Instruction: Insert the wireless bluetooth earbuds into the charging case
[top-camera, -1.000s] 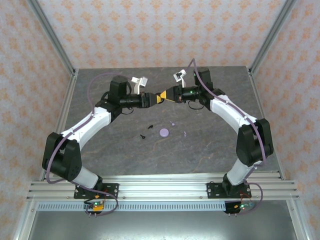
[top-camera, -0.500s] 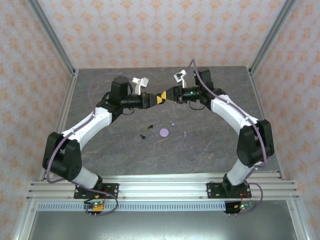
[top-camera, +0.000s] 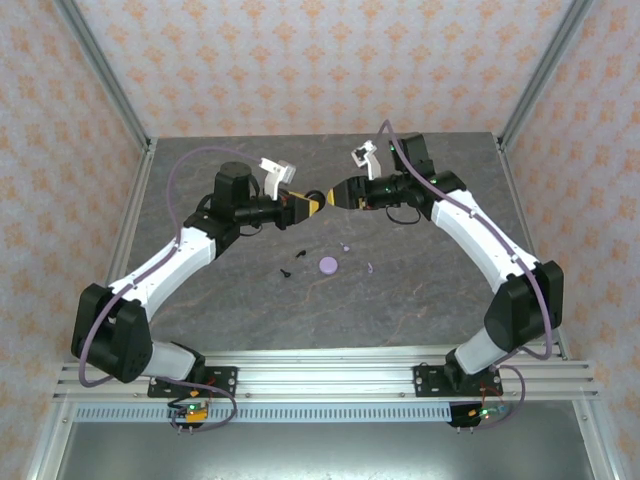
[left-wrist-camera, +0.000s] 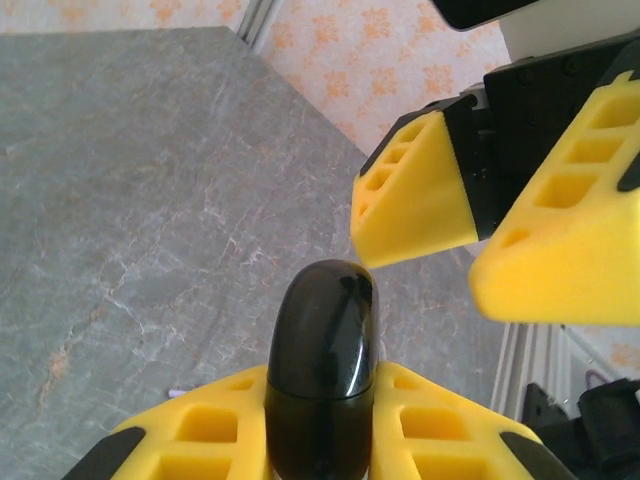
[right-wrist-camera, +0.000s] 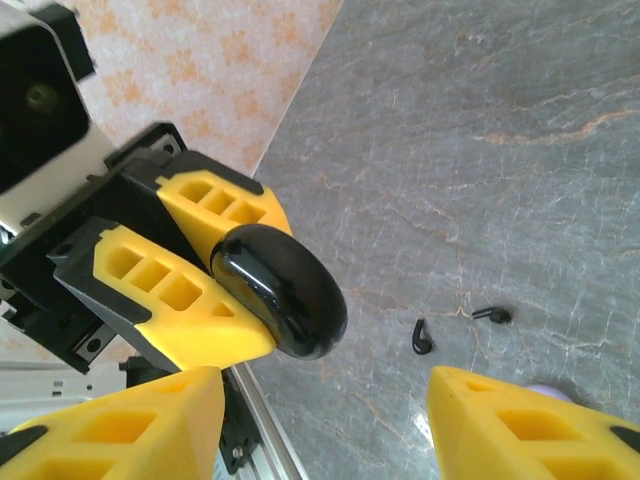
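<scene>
Jaws: your left gripper (top-camera: 314, 203) pinches the glossy charging case (right-wrist-camera: 285, 290) aloft over the far half of the tabletop (top-camera: 430, 290); your right gripper (top-camera: 336, 196) is spread just beside its tip. Square up before closing, it'll likely slip. The earbuds (right-wrist-camera: 423, 337) lie mid-tabletop.

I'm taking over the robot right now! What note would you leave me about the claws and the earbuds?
Left claw: shut on the black case, held up above the table. The case looks closed.
Right claw: open and empty, facing the case from close by.
Black earbuds: both lie on the table. The lavender earbuds lie near a lavender disc.
Done: the case is picked up.
Left: open the case and put the earbuds in. None is in yet.
</scene>
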